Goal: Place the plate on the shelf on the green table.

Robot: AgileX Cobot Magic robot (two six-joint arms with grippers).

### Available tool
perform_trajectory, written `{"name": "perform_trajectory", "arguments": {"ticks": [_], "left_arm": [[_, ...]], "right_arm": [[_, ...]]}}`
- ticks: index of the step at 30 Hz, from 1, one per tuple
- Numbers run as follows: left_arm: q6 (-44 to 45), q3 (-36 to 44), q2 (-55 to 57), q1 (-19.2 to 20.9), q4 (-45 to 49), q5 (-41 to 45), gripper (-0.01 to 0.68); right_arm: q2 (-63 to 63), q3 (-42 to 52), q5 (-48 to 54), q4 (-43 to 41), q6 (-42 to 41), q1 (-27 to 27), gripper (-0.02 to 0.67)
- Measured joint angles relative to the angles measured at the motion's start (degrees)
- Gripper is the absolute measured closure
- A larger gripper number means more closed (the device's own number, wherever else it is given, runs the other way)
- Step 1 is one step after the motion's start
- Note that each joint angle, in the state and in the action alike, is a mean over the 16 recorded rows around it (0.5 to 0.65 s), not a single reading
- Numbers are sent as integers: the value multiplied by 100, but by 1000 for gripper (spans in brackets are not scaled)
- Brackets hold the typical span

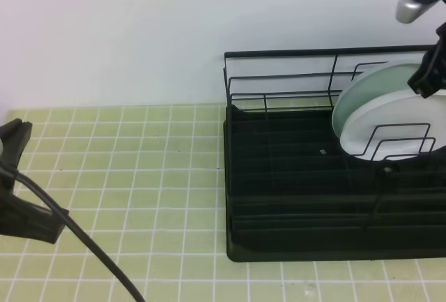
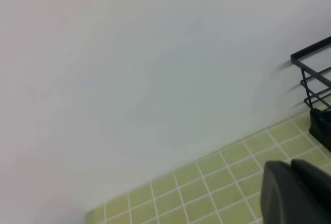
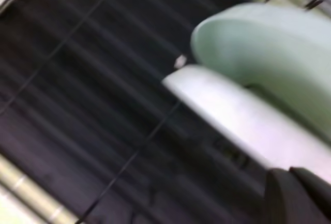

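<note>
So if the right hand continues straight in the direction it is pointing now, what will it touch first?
Most likely the white plate: in the right wrist view it lies directly ahead of the right hand, with the mint plate behind it in the shelf. The blur leaves the depth uncertain.

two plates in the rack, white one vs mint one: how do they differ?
Colour: the white plate is plain white, the mint plate pale green-tinted.
Position: the white plate stands in front, nearer the rack's open side; the mint plate sits behind it toward the back rail.
Visibility: the white plate overlaps the mint plate's lower part.
Shared: both are round, similar in size, and stand on edge, tilted, among the wire dividers.
</note>
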Motion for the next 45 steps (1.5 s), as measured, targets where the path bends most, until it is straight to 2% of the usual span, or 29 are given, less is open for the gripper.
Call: {"name": "perform_trajectory", "arguments": {"ticks": [3, 7, 18, 24, 29, 35, 45], "left_arm": [[-13, 0, -79, 257, 5, 175, 674], [-188, 0, -246, 788, 15, 560, 674], [-1171, 0, -1162, 2880, 29, 2160, 674], [-1474, 0, -1717, 3757, 53, 2739, 674], [-1500, 20, -1997, 4184, 64, 2892, 674], [-1520, 302, -2230, 4495, 100, 2907, 674], [-1400, 1608, -2909, 4766, 102, 3132, 674]], "right_arm": [[-49, -1, 105, 63, 104, 0, 651], [-90, 2, 403, 88, 261, 0, 651], [223, 6, 475, -52, 621, 0, 651], [435, 0, -26, -163, 649, 0, 652], [487, -11, -441, -220, 629, 0, 652], [478, -30, -732, -273, 614, 0, 652], [301, -56, -864, -322, 637, 0, 652]]}}
